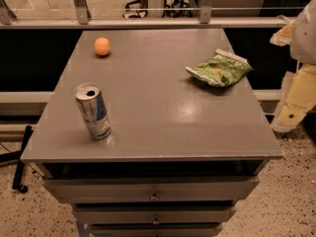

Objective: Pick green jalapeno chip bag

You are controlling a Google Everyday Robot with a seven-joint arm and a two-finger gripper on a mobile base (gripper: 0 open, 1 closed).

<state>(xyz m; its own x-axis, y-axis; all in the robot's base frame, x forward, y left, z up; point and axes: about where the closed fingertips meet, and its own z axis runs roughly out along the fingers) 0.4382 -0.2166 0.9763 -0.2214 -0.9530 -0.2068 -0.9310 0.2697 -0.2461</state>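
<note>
The green jalapeno chip bag (220, 68) lies flat on the grey cabinet top (158, 112), toward its far right side. It is crinkled green foil with white sealed ends and a small yellowish picture. My gripper (289, 113) hangs at the right edge of the view, off the cabinet's right side, to the right of the bag and nearer the front, apart from it. It holds nothing that I can see.
A silver and blue can (92, 111) stands at the front left of the top. An orange (102, 46) sits at the far left. Drawers (154, 190) face me below the top. A railing and glass panel (148, 14) run behind the cabinet.
</note>
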